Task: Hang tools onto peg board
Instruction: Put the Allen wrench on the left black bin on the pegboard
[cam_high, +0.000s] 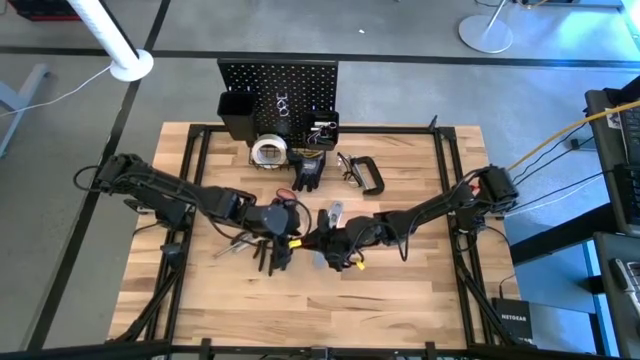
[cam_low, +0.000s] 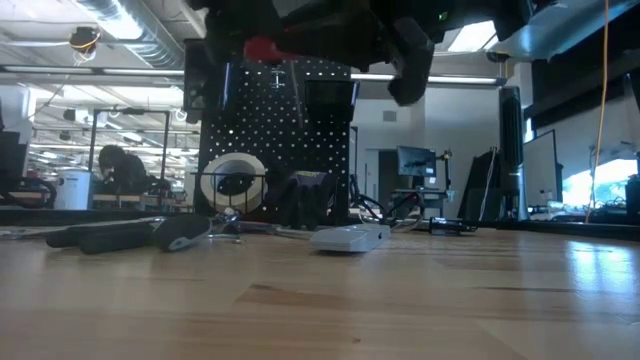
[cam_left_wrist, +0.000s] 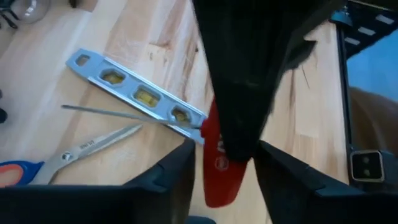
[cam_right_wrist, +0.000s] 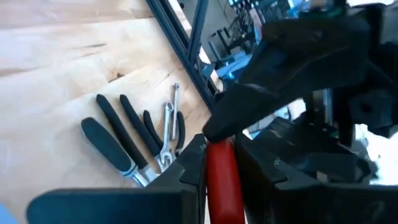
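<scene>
Right pincer (cam_right_wrist: 221, 165) around red handle (cam_right_wrist: 222, 183), left pincer (cam_left_wrist: 221, 180) alongside.

The table (cam_high: 420, 270) is pale wood planks with visible grain and a smooth, faintly shiny finish. The peg board (cam_high: 278, 85) at the far edge is matt black perforated metal. The level bar (cam_left_wrist: 134, 93) is bright brushed metal, and the scissors (cam_left_wrist: 81, 149) have shiny steel blades. The red tool handle (cam_left_wrist: 217, 168) looks glossy plastic; the pliers (cam_right_wrist: 118, 146) have matt black rubbery grips.
</scene>
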